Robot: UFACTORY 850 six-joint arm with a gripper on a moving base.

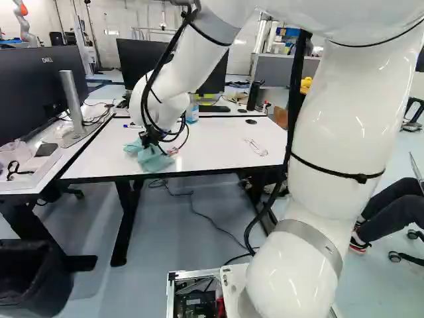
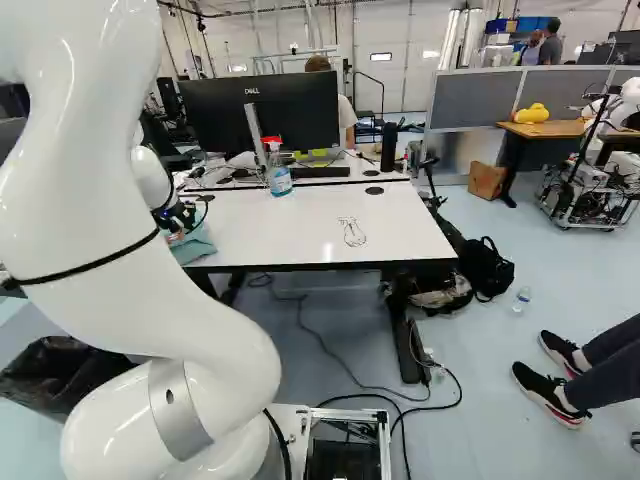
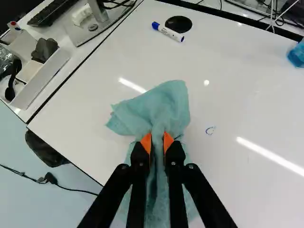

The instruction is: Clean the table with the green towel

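2 pads (image 3: pixel 147 142) of the claw (image 3: pixel 157 141) pinch the towel (image 3: pixel 168 102), bunched on the desk (image 3: pixel 85 109) near its front edge. Blue mark (image 3: pixel 210 130) noted beside the towel; drawing (image 2: pixel 352 232) well apart. Step in hand, as judged: wiping. Next move requires light downward pressure, sweeping across the mark, then the drawing.

"Obstructions?"

"Green towel (image 3: pixel 164 107): pinched folds hidden inside the gripper (image 1: pixel 152 138); trailing end cut off behind the fingertips in the wrist view."

"Elsewhere?"

"Blue mark (image 3: pixel 210 130) near the gripper: too small to identify. Bottle (image 3: pixel 297 56), well apart from it: cropped by that view's edge."
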